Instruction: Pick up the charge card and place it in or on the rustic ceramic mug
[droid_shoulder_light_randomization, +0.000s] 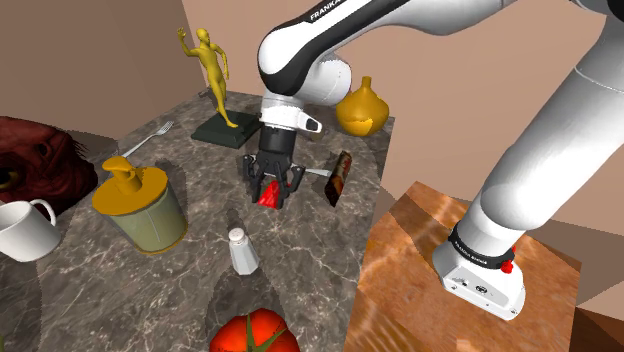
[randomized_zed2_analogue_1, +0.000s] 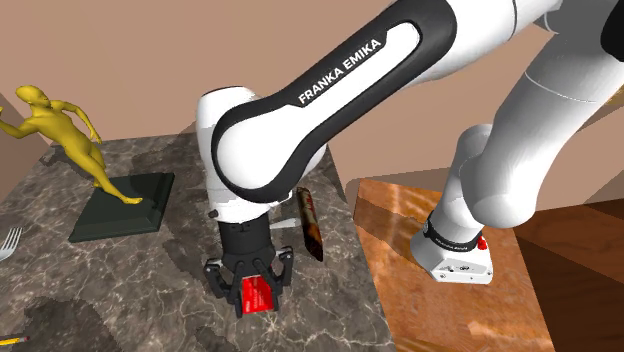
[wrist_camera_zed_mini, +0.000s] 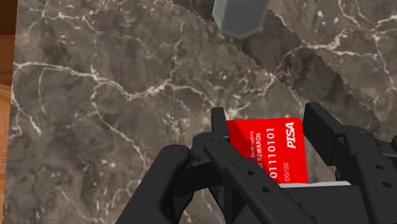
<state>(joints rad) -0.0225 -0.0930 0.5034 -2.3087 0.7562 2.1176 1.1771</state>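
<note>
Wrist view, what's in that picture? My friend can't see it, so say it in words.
A black pincer clasps a red card with white numbers between its two fingers. Beyond it lies a dark marbled tabletop, with a grey object farther off.

The table (wrist_camera_zed_mini: 95, 95) top looks like dark polished stone, grey-brown with thin white veins and a faint sheen. The stand (droid_shoulder_light_randomization: 420, 270) is glossy varnished wood with bright reflections. The card (wrist_camera_zed_mini: 273, 149) is smooth red plastic with white print. The gripper (wrist_camera_zed_mini: 267, 127) is matt black, while the arm (randomized_zed2_analogue_1: 260, 150) has a shiny white shell. The mug (droid_shoulder_light_randomization: 25, 232) is plain white and smooth. The figure (droid_shoulder_light_randomization: 212, 70) is glossy yellow, and the fork (droid_shoulder_light_randomization: 150, 138) looks like metal.
</note>
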